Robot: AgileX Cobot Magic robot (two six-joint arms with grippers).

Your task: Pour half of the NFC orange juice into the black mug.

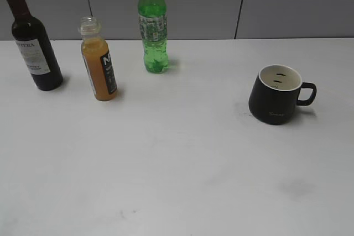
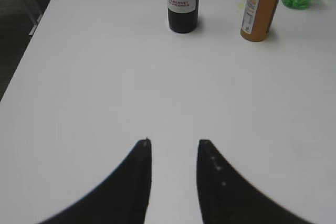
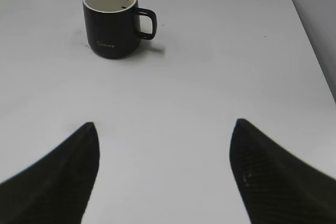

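Juice bottle stands uncapped at the table's left, between wine bottle and green soda bottle; the mug sits well apart at right, handle pointing right. Left wrist view: left gripper, jaws slightly parted and empty, faces wine and juice. Right wrist view: right gripper, jaws spread wide and empty, faces the mug.

Wine bottle left of NFC orange juice

The white table carries four things: a dark wine bottle, the NFC orange juice, a green soda bottle and the black mug, all upright.
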